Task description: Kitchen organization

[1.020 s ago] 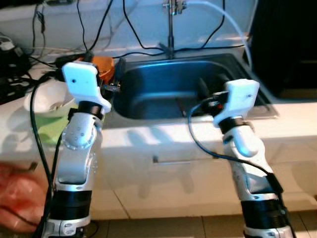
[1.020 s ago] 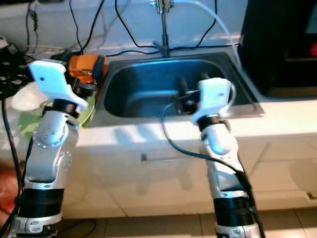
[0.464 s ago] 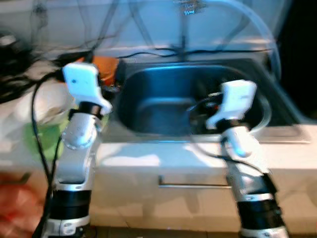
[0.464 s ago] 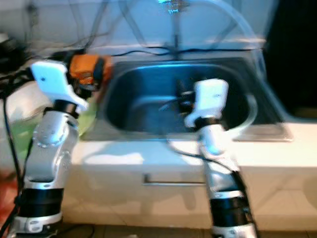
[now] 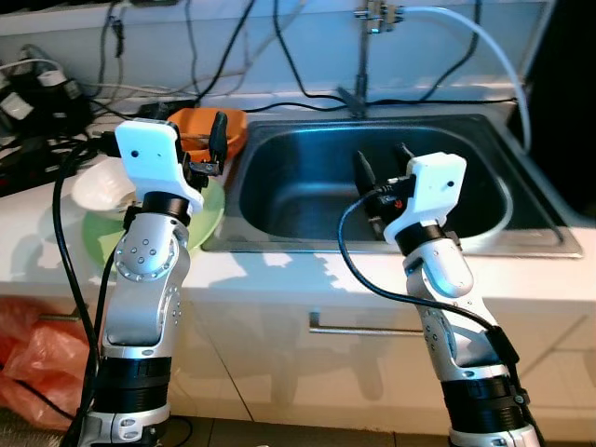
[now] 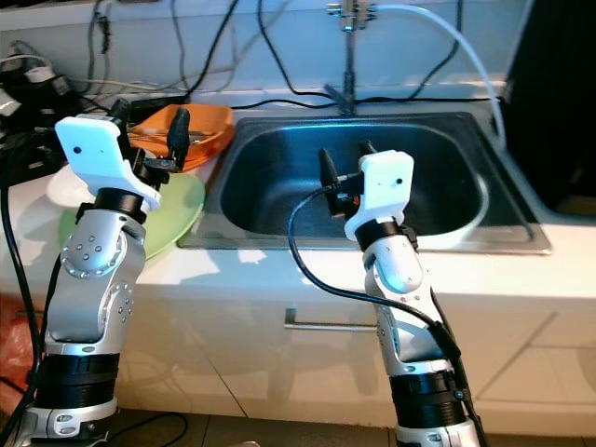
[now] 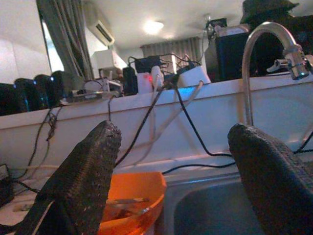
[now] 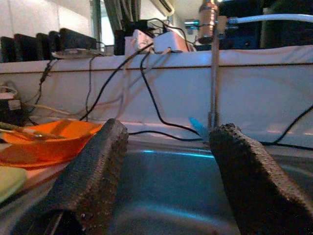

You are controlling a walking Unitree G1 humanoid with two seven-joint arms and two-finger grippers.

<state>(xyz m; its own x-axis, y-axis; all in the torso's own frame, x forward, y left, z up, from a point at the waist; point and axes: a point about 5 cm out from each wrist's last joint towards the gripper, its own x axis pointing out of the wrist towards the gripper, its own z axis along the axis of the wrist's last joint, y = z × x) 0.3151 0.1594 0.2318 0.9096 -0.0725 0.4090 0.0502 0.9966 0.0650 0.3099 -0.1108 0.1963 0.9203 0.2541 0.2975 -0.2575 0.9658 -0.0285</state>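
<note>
The orange dish point(image 5: 207, 126) sits upper left of the frame on the desk point(image 5: 279, 270), its long axis running left to right beside the sink point(image 5: 307, 177), behind a green plate point(image 6: 182, 209). Left gripper point(image 7: 171, 166) hovers before it, fingers point(image 7: 88, 171) released, grasping nothing. Right gripper point(image 8: 166, 171) hangs over the sink, likewise spread. The left wrist view shows utensils lying inside the dish.

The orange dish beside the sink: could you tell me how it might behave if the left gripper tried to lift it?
The orange dish looks like thin, shallow plastic, so probably light and slightly flexible. Its glossy rim may slip between the fingers. A utensil appears to lie inside and could slide out if the dish tilts.
</note>
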